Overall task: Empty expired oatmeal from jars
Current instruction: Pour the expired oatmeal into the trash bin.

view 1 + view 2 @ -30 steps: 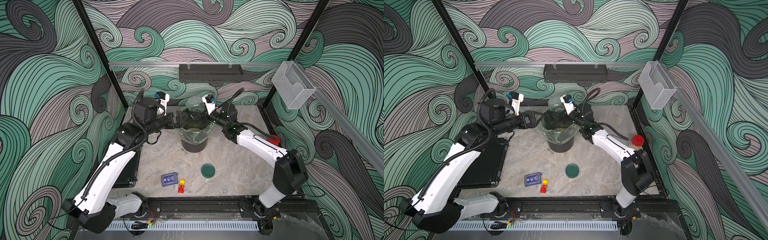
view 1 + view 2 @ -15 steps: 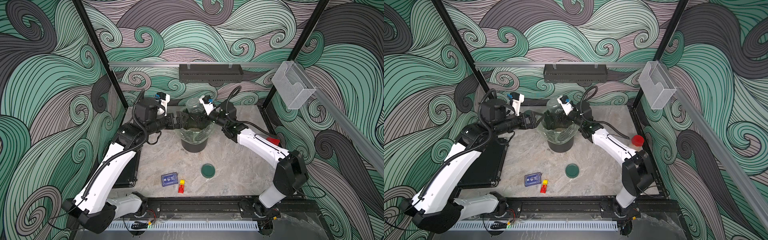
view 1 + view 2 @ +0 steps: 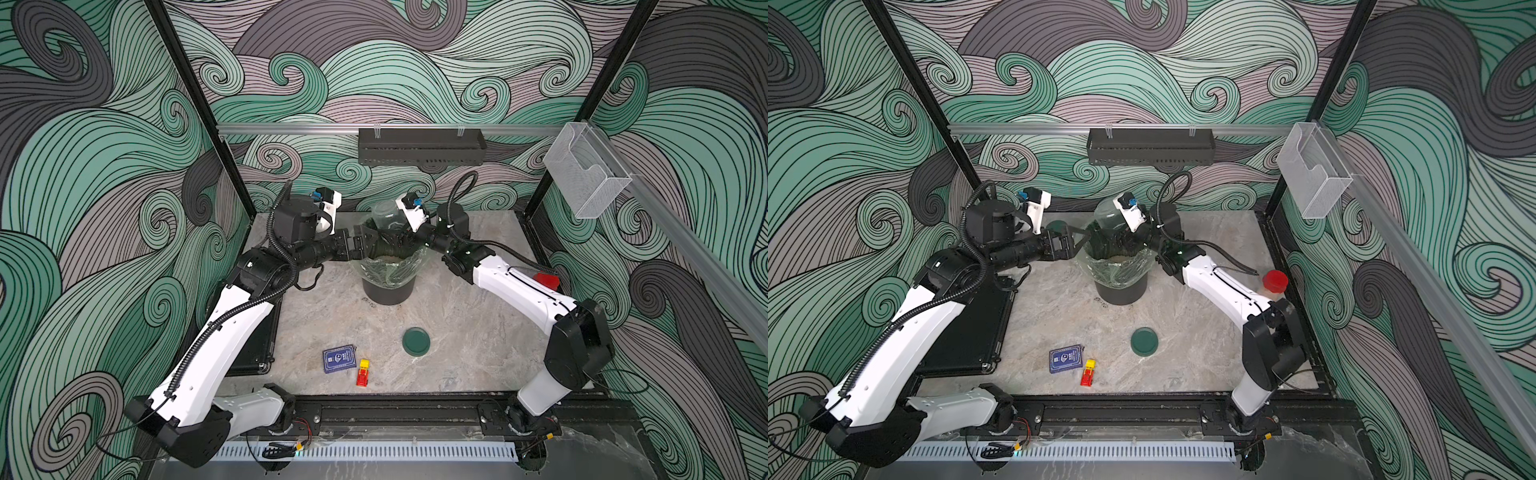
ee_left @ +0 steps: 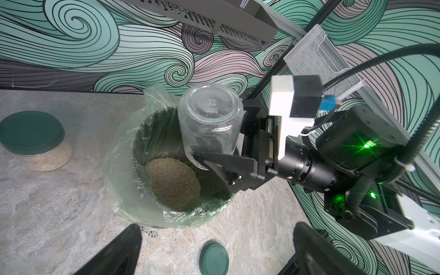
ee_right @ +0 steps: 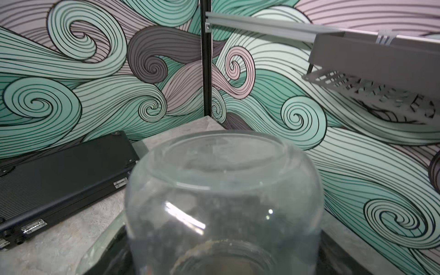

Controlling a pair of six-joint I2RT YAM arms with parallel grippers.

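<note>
Shifting only slightly above the bin [image 3: 388, 286] this past second, the upturned jar [image 4: 210, 114] clamped in the right gripper [image 4: 212, 152] looks emptied; the left gripper [image 3: 363, 243] gapes idle.

Clear jar [image 4: 209, 123]: lidless, empty, upended over lined bin [image 4: 119, 178], mouth down.
Oatmeal [image 4: 172, 183]: beige grainy heap in bin bottom.
Green-lidded jar [image 4: 32, 133]: upright on tabletop [image 4: 59, 214] beside bin, oatmeal inside.
Red-lidded jar [image 3: 1275, 281]: upright near tabletop edge.
Loose green lid [image 3: 416, 341]: flat on tabletop.
</note>
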